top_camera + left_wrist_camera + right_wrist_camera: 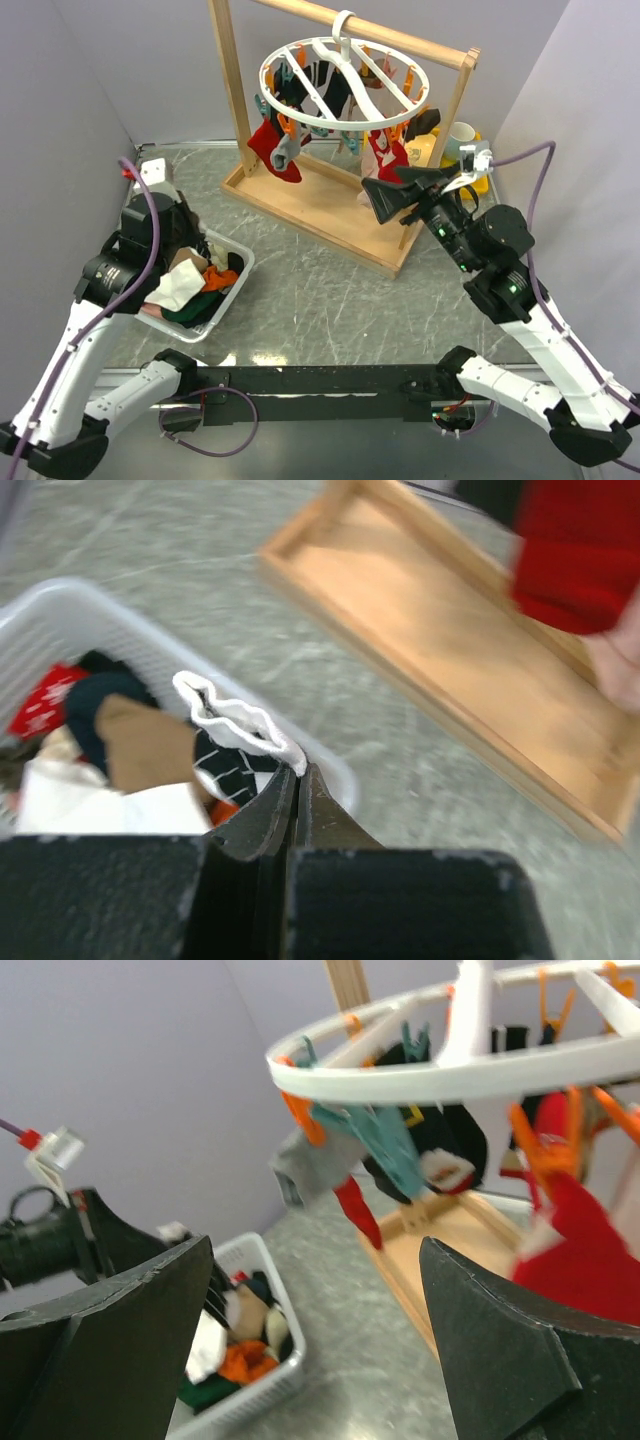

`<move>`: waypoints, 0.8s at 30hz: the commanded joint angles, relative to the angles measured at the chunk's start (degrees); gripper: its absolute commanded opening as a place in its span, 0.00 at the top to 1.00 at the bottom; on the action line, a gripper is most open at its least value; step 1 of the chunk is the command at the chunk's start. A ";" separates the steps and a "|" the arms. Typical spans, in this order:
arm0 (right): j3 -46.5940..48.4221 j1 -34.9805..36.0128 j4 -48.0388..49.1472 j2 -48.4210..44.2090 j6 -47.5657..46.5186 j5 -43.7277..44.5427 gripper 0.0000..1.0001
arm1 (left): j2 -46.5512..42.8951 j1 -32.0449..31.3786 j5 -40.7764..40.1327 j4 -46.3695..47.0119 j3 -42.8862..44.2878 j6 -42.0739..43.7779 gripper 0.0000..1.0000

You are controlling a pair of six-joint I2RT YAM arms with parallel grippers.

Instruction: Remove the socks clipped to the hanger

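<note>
The white ring hanger (345, 72) hangs by its hook from the wooden rack's top bar. Several socks are clipped under it: a red one (268, 148), a grey one (286, 150), black ones and a red-and-white one (383, 155). The hanger (440, 1075) also fills the top of the right wrist view, with orange and teal clips. My right gripper (372, 200) is wide open and empty, just right of the hanging socks and below the ring (315, 1243). My left gripper (298, 772) is shut on the white cuff of a black-and-white sock (235, 720), over the basket (205, 255).
A white plastic basket (236, 285) at the left holds several loose socks; it also shows in the left wrist view (60, 588) and the right wrist view (272, 1265). The rack's wooden tray base (330, 215) lies mid-table. A mug and yellow items (460, 140) stand at the back right.
</note>
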 commanded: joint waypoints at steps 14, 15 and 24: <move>-9.61 -0.31 -12.85 -10.82 -1.57 4.53 0.08 | -0.52 18.31 -7.11 3.68 -8.60 0.86 0.98; -10.31 -0.31 -13.02 -11.09 -1.48 4.35 0.08 | -0.34 18.31 -6.67 3.86 -8.60 0.60 0.93; -11.99 -0.31 -13.55 -12.41 -0.60 2.77 0.08 | -3.32 18.31 14.84 8.59 -8.07 2.62 0.05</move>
